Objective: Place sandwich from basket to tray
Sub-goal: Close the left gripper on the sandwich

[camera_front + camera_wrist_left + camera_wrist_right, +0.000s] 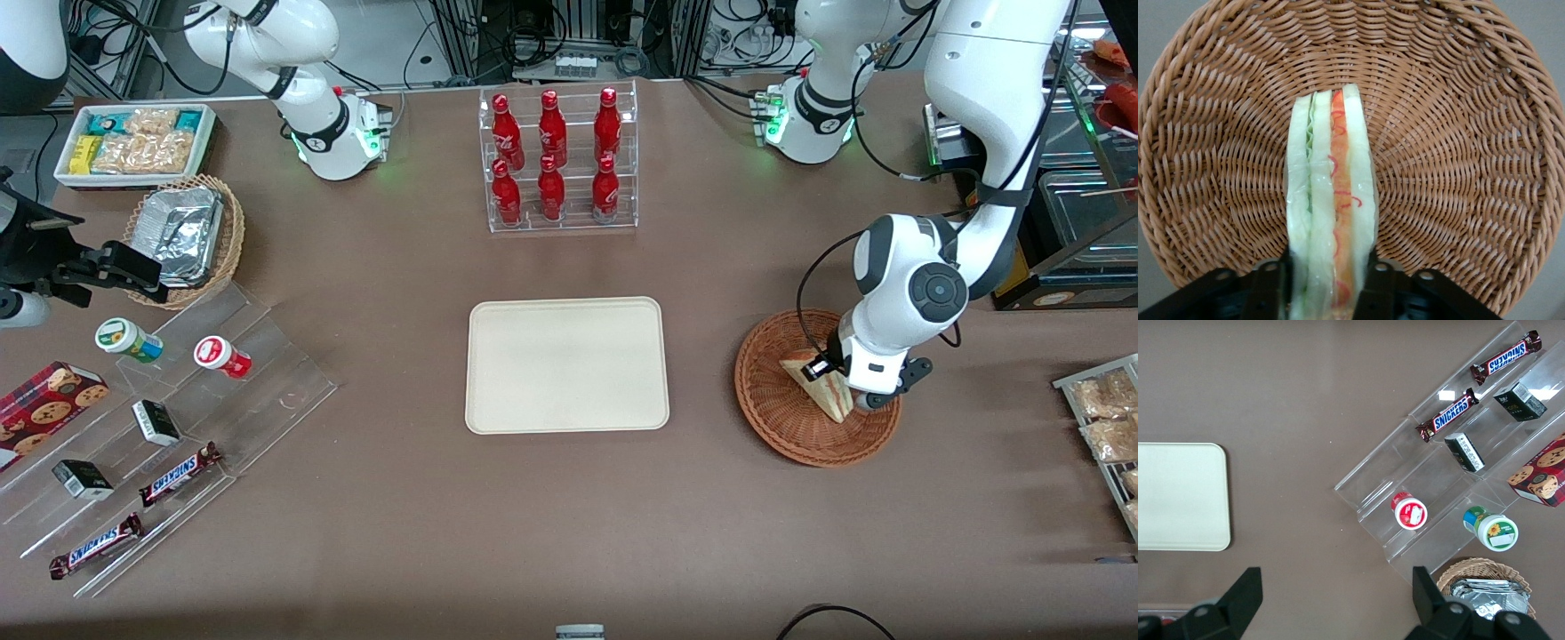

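Note:
The sandwich (820, 384) stands on edge in the reddish-brown wicker basket (782, 427), toward the working arm's end of the table. My left gripper (852, 391) is down inside the basket, shut on the sandwich. In the left wrist view the sandwich (1331, 193) shows white bread with green and red-orange layers, and the two black fingers (1275, 287) press against its two bread faces over the basket (1458, 167) weave; the gripper (1330, 290) straddles its near end. The cream tray (567, 364) lies flat at the table's middle, beside the basket, with nothing on it; its corner shows in the right wrist view (1178, 497).
A clear rack of red bottles (560, 160) stands farther from the front camera than the tray. Toward the parked arm's end are a stepped clear display (267, 391) with snacks, a tan wicker basket of foil trays (233, 240) and a white snack bin (209, 133). Bagged snacks (1107, 418) lie at the working arm's end.

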Controlling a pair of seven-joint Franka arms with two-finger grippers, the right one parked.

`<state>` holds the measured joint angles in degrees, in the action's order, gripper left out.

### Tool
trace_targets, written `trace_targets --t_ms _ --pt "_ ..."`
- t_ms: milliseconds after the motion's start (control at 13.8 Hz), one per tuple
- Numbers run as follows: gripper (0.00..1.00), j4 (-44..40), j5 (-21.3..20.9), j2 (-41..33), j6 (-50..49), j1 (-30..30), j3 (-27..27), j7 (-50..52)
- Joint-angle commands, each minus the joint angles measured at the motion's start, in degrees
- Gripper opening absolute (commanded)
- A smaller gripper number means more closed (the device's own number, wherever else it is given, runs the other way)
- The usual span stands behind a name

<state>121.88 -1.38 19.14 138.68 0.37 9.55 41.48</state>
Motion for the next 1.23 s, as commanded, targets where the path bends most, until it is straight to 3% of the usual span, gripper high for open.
trace_targets --t_ms 0,289,867,1156 --pt "0.0 -0.6 -0.7 0.0 -0.1 0.0 0.2 1.0" --pt "0.0 -2.3 -1.0 -1.5 -4.4 0.3 0.2 -1.0" --pt "0.0 -16.6 -3.4 -2.4 -26.9 -1.3 0.2 -2.5" --pt "0.0 -23.5 -4.0 -3.7 -38.9 -1.7 2.0 -14.1"
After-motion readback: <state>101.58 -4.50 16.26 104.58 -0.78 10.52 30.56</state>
